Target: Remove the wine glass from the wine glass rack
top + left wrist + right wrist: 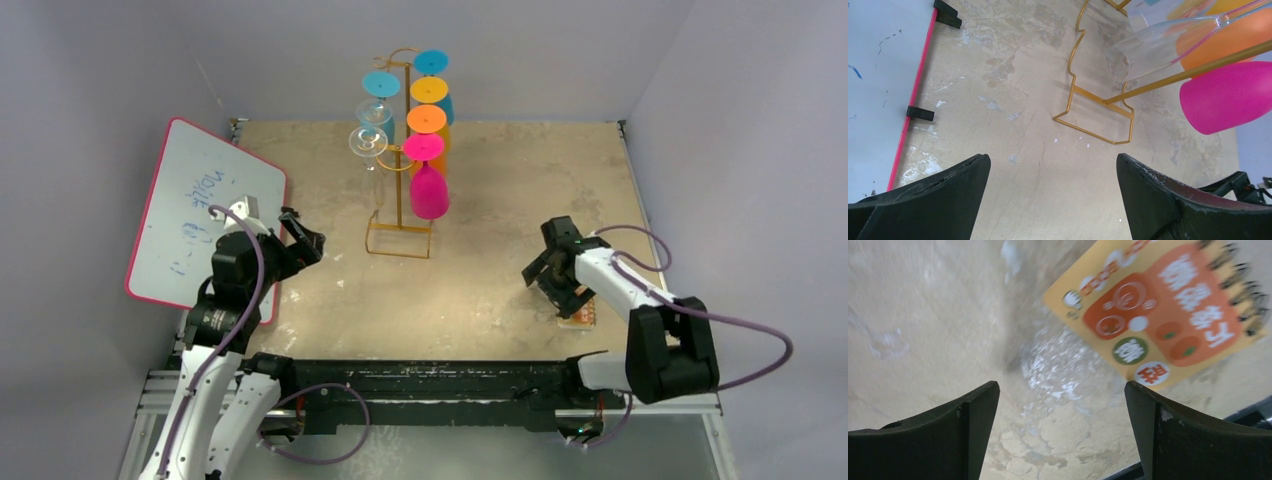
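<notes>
**Glasses hang on the rack; both end effectors open and empty**

Top view: The gold rack (401, 200) stands at the far middle of the desk (490, 200). Glasses hang bowl-down from its hooks. A pink glass (429, 192) is lowest on the right side, with orange and teal feet in a row above it. Clear glasses (368, 140) and one teal foot are on the left side. The left end effector (305, 240) is spread wide and holds nothing. It is near the rack's base, to its left and apart from it, beside a whiteboard (200, 210). The right end effector (545, 265) is also spread and empty. It is well apart from the rack, above a small notebook (580, 318) at the desk's near right.

Left wrist: Bare desk lies between the two dark fingers (938, 200). The rack's wire base is ahead, and its post slants off to the upper right. A clear bowl, an orange glass (1228, 40) and the pink bowl crowd that corner. The whiteboard's pink edge runs down the left.

Right wrist: The picture is blurred. The fingers (1178, 435) are wide apart over the desk. At upper right is what looks like the notebook's orange cover with a spiral binding, its print unreadable.
</notes>
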